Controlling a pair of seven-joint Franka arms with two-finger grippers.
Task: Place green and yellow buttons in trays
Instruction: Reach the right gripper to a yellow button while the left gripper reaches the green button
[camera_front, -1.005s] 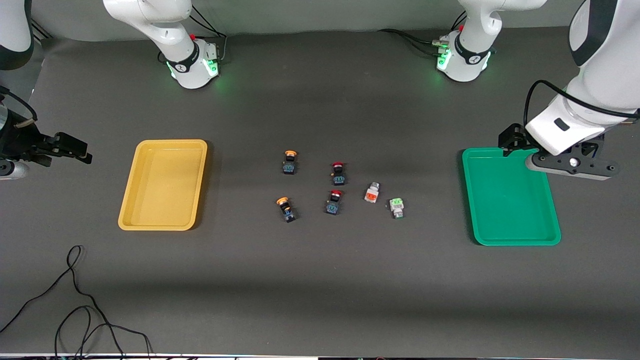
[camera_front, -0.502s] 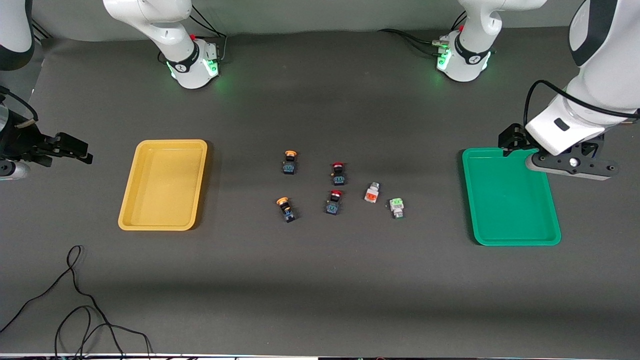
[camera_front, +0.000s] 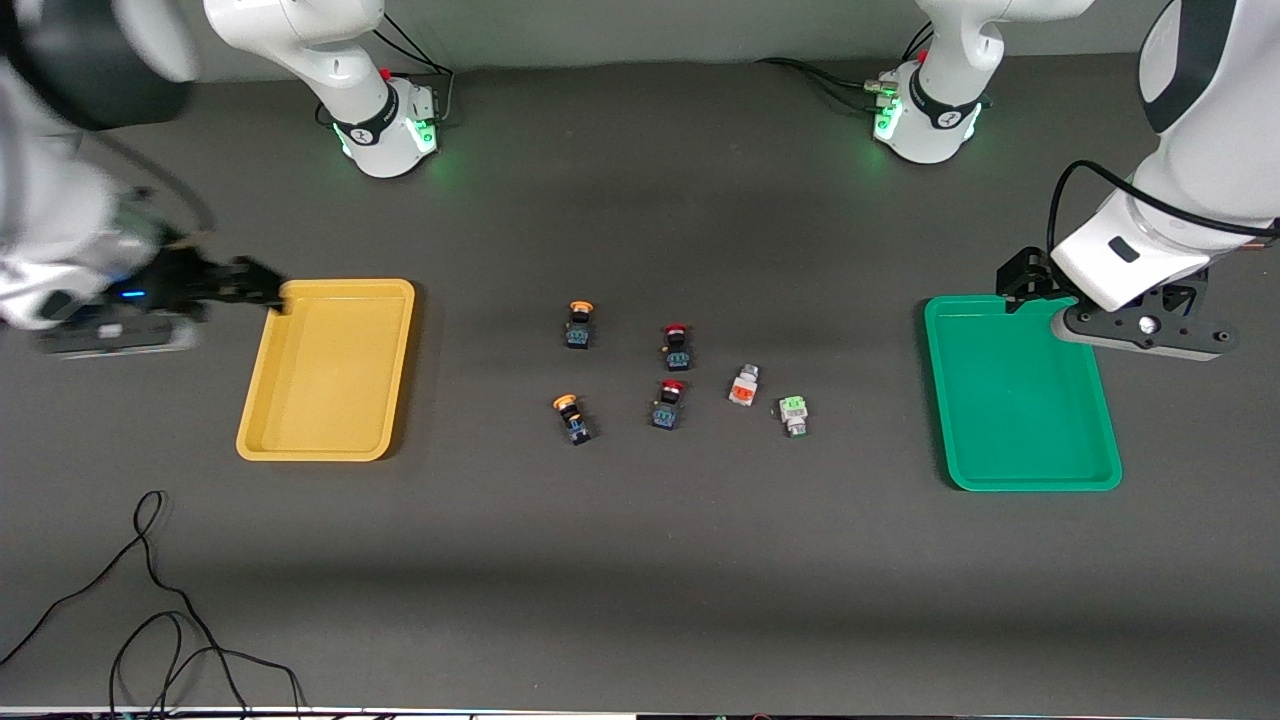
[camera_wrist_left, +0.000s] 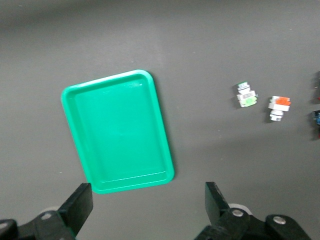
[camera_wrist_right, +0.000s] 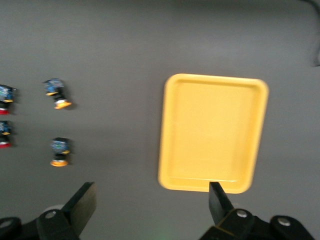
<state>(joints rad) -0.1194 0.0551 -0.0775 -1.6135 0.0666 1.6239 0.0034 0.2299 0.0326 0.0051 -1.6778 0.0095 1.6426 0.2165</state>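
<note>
While your right gripper (camera_front: 262, 288) hangs over the corner of the yellow tray (camera_front: 327, 370) nearest the right arm's base, its fingers (camera_wrist_right: 84, 201) stand wide apart with nothing between them. The right wrist view shows that tray under the gripper, and the two yellow-capped buttons lie well apart from it toward the middle of the table.

Your left gripper (camera_wrist_left: 147, 205) sits above the edge of the green tray (camera_front: 1020, 395) at the left arm's end of the table, and its fingers (camera_wrist_left: 80, 205) are also spread wide and hold nothing. In the left wrist view the green tray (camera_wrist_left: 117, 131) lies below it, with nothing in it, and the green button (camera_wrist_left: 246, 95) rests on the table well apart from the gripper.

You will find all the buttons clustered between the two trays. One yellow button (camera_front: 580, 323) lies farther from the front camera, and the other yellow button (camera_front: 572, 417) lies nearer, both at the cluster's edge closest to the yellow tray. The green button (camera_front: 794, 414) is the piece closest to the green tray. Just beside it lies a white button with an orange face (camera_front: 743, 386), and two red-capped buttons (camera_front: 676, 346) sit in the middle of the group. The yellow tray holds nothing either.
</note>
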